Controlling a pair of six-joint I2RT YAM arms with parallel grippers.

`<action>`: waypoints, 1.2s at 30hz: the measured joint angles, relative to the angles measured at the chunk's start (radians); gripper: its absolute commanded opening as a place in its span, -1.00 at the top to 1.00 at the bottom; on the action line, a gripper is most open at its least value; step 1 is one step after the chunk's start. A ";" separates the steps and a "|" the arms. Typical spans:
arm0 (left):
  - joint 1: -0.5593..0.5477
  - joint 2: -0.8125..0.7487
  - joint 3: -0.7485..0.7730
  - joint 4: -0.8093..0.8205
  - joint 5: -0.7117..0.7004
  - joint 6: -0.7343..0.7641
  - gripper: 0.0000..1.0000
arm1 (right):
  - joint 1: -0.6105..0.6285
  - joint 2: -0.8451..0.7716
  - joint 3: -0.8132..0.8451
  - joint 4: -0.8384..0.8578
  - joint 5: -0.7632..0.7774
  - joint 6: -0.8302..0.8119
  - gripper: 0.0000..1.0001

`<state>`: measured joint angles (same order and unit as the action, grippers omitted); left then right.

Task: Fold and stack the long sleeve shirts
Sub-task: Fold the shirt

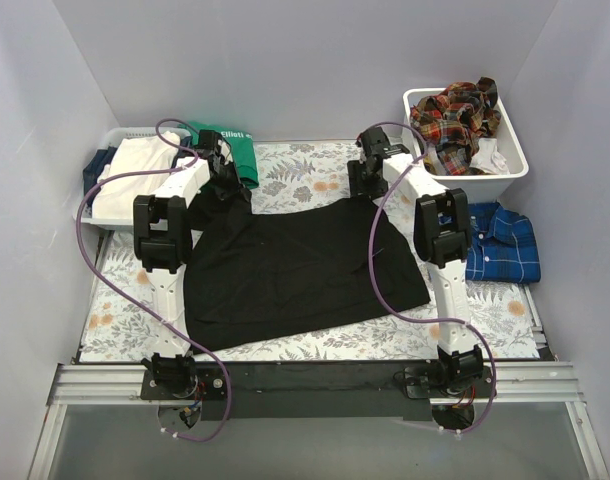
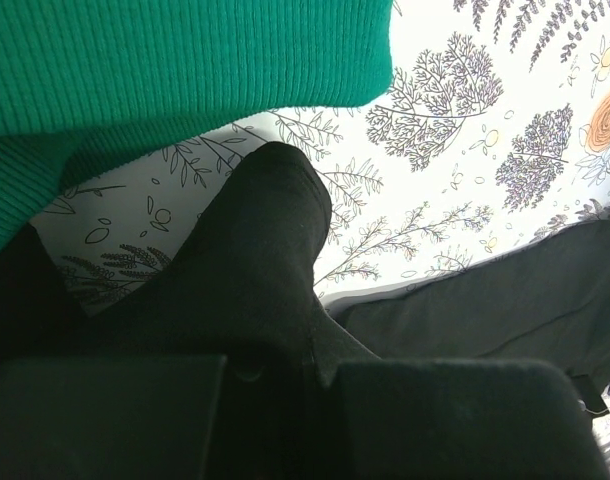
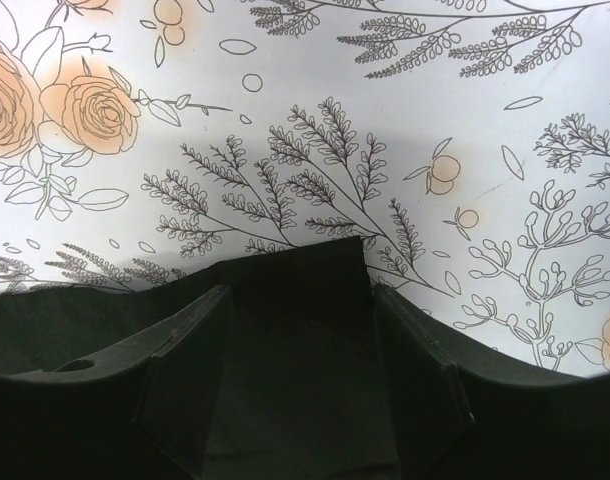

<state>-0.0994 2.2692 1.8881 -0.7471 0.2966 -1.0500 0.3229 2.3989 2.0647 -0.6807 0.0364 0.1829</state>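
Okay, black shirt point(image 1: 295, 270) lies spread on the tabletop point(image 1: 315, 178). The left hand point(image 1: 218, 163) is clamped on its far-left corner, and the right hand point(image 1: 369, 170) has its fingers apart, straddling the far-right edge. I'd close the right fully on cloth first, then lift both corners evenly and keep the edge taut so the fold lands square.

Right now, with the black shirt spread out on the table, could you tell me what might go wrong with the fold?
1. The left claw is shut on a far corner of the black shirt, right beside the green top; pulling could drag that top along.
2. The right claw stands open with only the shirt's edge between its fingers, so a shallow grip may slip and skew the fold.
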 measured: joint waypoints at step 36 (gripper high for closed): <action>-0.037 -0.353 -0.267 0.030 -0.037 0.027 1.00 | 0.019 -0.282 -0.158 -0.019 0.092 0.002 0.97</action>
<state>-0.1368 1.9163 1.6207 -0.7170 0.2592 -1.0233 0.3416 2.1166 1.9068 -0.7002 0.1280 0.1848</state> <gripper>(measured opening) 0.018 0.033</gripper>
